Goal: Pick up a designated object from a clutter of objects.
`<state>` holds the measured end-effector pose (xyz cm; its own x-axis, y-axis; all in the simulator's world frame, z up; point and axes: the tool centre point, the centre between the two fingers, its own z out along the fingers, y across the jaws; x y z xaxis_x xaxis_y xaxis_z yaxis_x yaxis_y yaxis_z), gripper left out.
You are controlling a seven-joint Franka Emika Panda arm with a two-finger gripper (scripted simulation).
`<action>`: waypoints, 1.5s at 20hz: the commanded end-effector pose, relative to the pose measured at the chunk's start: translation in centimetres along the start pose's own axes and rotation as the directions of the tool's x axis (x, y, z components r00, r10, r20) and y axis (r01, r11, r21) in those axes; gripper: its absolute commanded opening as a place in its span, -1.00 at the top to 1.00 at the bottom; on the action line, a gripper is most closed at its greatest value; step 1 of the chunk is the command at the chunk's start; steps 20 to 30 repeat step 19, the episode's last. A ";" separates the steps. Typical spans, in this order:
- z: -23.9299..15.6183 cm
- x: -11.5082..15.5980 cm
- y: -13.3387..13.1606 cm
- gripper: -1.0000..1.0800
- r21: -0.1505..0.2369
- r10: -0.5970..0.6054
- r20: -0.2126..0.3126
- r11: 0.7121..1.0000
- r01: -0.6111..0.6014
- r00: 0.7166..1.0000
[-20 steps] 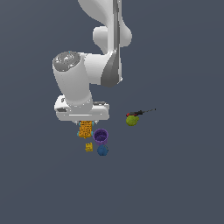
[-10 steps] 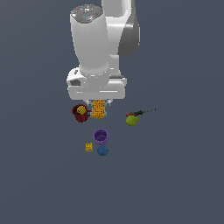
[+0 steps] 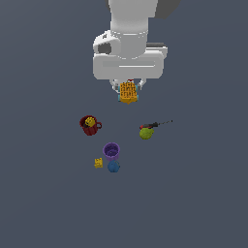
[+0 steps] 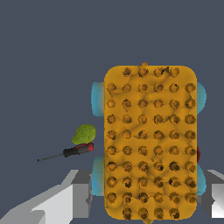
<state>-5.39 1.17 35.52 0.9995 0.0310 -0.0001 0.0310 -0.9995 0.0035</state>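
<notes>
The gripper (image 3: 128,87) is clamped on the orange block (image 3: 128,92), which hangs clear above the floor, well apart from the mug (image 3: 89,125), cup (image 3: 111,151), green ball (image 3: 146,133) and tool (image 3: 157,124). The pick looks essentially done; at most holding or lifting it further remains.

Under me, well below my fingertips, there's the floor (image 3: 208,203): flat, matte, one even slate blue-grey from edge to edge of the exterior view. My wrist camera picks up that same surface, same dull tone, filling the whole background.
</notes>
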 end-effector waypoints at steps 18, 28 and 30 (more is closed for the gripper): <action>-8.9 -3.0 -6.4 1.00 0.003 0.000 0.000 1.000 0.000 1.000; -8.9 -3.0 -6.4 1.00 0.003 0.000 0.000 1.000 0.000 1.000; -8.9 -3.0 -6.4 1.00 0.003 0.000 0.000 1.000 0.000 1.000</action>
